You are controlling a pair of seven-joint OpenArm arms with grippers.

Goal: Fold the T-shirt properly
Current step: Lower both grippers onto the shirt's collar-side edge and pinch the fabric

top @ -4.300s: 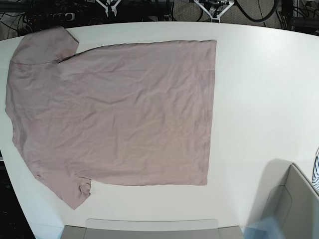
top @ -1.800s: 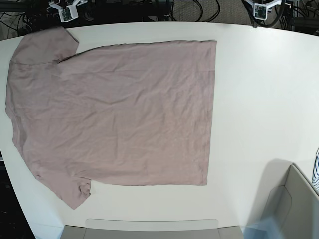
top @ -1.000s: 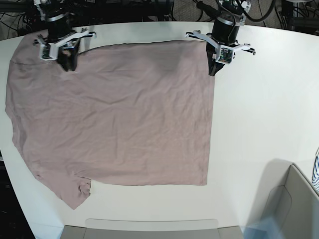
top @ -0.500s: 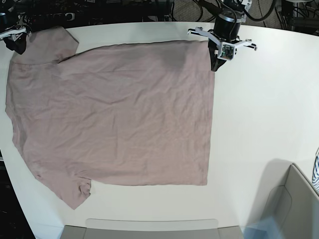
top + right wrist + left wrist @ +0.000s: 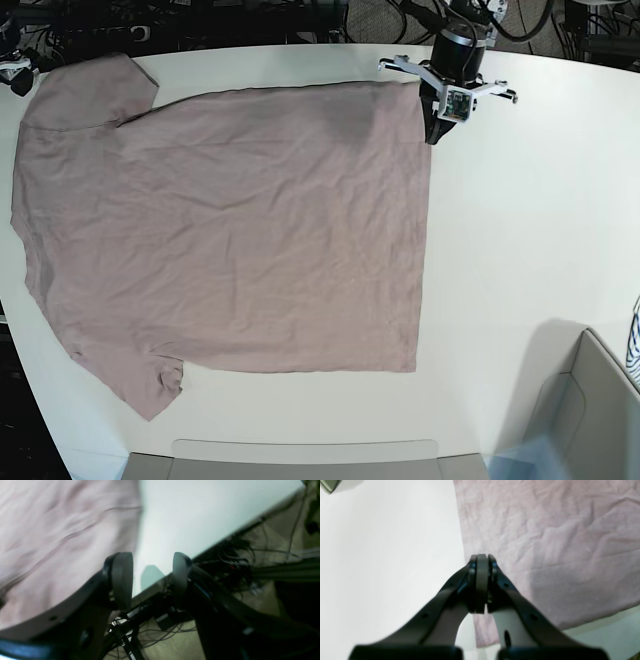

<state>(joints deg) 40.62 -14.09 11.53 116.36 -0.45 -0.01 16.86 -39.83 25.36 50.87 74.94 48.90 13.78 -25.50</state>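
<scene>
The dusty pink T-shirt [image 5: 230,220] lies spread flat on the white table [image 5: 520,220], neck to the left and hem to the right. My left gripper [image 5: 432,138] hovers at the hem's far corner. In the left wrist view its jaws are shut [image 5: 482,558] over the T-shirt's edge [image 5: 557,542], with no cloth seen between them. My right gripper [image 5: 18,82] is at the table's far left corner, beside the far sleeve. In the blurred right wrist view it stands open [image 5: 151,577] over the table's edge, the T-shirt [image 5: 50,530] to its left.
A grey bin [image 5: 590,410] stands at the front right, with a striped cloth [image 5: 634,345] at the frame's right edge. A grey tray [image 5: 300,455] lies along the front edge. Cables [image 5: 237,562] hang behind the table's far edge.
My right gripper has swung left from over the far sleeve to the table's corner and has opened wider. The left gripper has risen and moved over to the hem corner. The T-shirt lies as before.
</scene>
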